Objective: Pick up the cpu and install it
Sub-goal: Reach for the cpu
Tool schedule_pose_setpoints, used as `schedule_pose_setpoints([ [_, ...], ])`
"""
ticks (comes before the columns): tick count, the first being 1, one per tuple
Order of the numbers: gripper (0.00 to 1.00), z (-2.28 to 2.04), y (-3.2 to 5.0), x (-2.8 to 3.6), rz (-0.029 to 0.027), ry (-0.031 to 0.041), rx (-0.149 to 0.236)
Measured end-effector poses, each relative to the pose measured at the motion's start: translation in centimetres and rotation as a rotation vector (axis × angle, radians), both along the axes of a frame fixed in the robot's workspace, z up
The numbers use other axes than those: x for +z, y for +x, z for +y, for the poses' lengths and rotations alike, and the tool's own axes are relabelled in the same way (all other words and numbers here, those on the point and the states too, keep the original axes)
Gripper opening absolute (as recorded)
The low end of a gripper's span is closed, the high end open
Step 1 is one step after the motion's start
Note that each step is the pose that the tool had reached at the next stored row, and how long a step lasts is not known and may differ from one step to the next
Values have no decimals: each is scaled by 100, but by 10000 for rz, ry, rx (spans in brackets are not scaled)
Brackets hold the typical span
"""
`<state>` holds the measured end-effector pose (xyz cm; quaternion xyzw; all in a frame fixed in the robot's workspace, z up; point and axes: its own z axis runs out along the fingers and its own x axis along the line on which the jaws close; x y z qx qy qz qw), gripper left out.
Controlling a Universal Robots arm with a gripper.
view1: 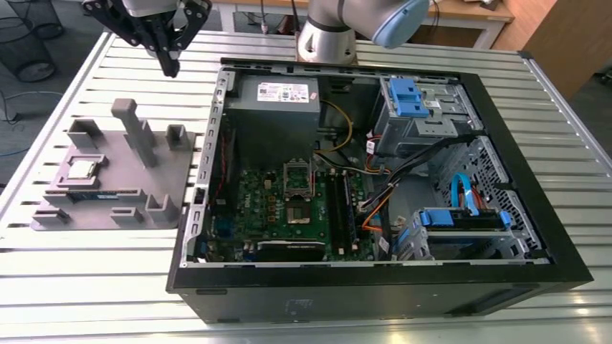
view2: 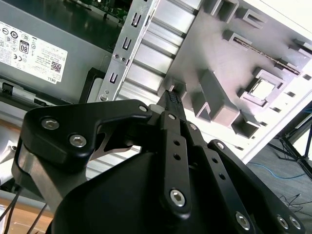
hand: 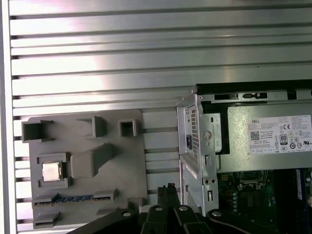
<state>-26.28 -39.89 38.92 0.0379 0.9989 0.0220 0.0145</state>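
Slats of bare aluminium make up the counter [view1: 96, 287]. At the exterior view's left a grey holder tray [view1: 180, 172] lies flat on it. The cpu [view1: 82, 169] sits in a square pocket of that tray, shiny top up, with a dark blue memory stick [view1: 96, 193] in a slot just beside it. In the upper left of the frame the pincer [view1: 170, 68] hangs above the counter, between the tray and an open computer case [view1: 383, 290]. Its black fingers are pressed together on nothing, well apart from the cpu. Inside the case, the motherboard [view1: 272, 215] carries a metal socket frame [view1: 299, 185] with a dark centre. Blue drive brackets [view1: 406, 93] sit at the case's right side.
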Motion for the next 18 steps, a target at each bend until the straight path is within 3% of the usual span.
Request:
schedule_pose_setpoints([
  [18,11,0,-165,-7,0,-1,1],
])
